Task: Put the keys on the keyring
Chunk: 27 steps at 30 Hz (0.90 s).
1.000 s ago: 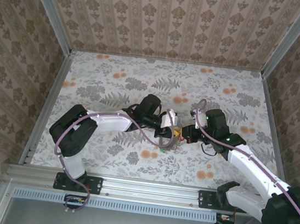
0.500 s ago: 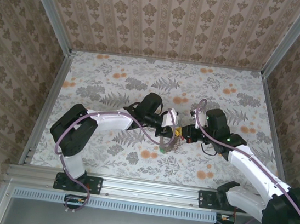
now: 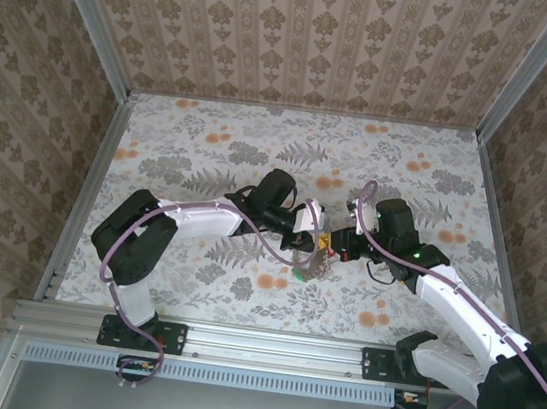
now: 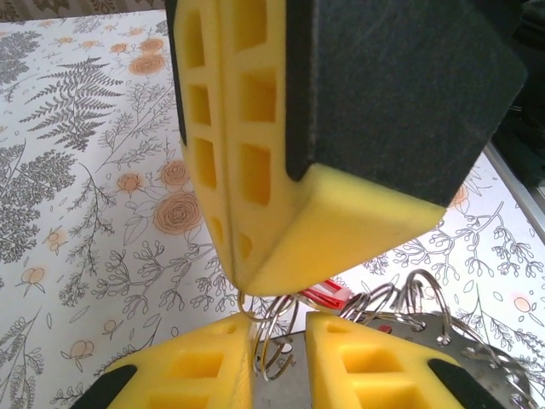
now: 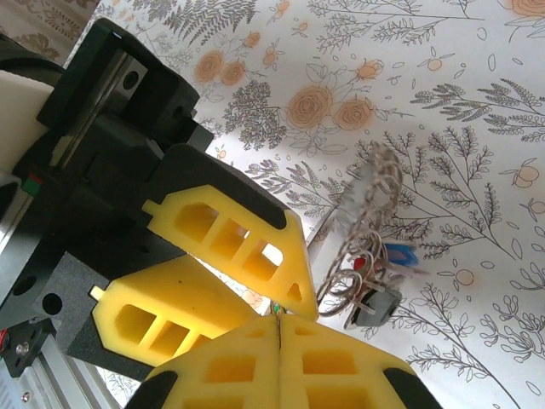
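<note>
**Left fingers narrowing at the ring**

Floral tabletop (image 3: 212, 136) is lying under both arms as they are meeting mid-table. I am watching my left gripper (image 4: 279, 345) narrowing its gap compared with a second ago, thin wire loops sitting between its pads. My right gripper (image 5: 279, 328) is staying pinched fully shut. The keyring (image 5: 364, 223) with its keys (image 5: 375, 281) is hanging just beside both. I judge a threading attempt is underway.

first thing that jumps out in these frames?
Both arms meet nose to nose at the middle of the floral table, the left gripper and right gripper almost touching. Between them hangs the keyring, a bunched cluster of silvery rings with red and blue bits showing. The right jaws are pressed fully together; the left jaws are narrowly parted around thin wire loops.
</note>
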### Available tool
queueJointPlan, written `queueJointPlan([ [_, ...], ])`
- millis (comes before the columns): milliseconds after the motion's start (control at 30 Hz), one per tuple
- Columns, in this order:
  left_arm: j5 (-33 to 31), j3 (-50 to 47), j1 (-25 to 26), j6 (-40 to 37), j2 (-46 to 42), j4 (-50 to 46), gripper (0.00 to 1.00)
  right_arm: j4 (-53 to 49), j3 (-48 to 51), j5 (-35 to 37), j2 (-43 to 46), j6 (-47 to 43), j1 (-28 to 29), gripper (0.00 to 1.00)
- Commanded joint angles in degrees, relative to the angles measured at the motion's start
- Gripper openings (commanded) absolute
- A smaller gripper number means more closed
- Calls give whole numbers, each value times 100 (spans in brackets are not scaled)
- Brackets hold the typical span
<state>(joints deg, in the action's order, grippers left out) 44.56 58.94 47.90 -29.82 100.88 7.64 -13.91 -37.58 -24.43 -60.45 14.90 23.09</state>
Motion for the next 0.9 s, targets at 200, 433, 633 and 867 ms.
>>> queueJointPlan([
  [200,76,101,-61,-222,-16,-281,7,125,-206,-61,129,-84,0,0],
  [433,53,96,-61,57,-25,37,12,117,-180,-146,137,-66,3,0],
  [633,129,149,-57,124,43,71,17,165,-162,-141,173,-55,11,0],
  [867,219,214,-46,95,115,-27,19,197,-143,-151,165,-48,11,0],
])
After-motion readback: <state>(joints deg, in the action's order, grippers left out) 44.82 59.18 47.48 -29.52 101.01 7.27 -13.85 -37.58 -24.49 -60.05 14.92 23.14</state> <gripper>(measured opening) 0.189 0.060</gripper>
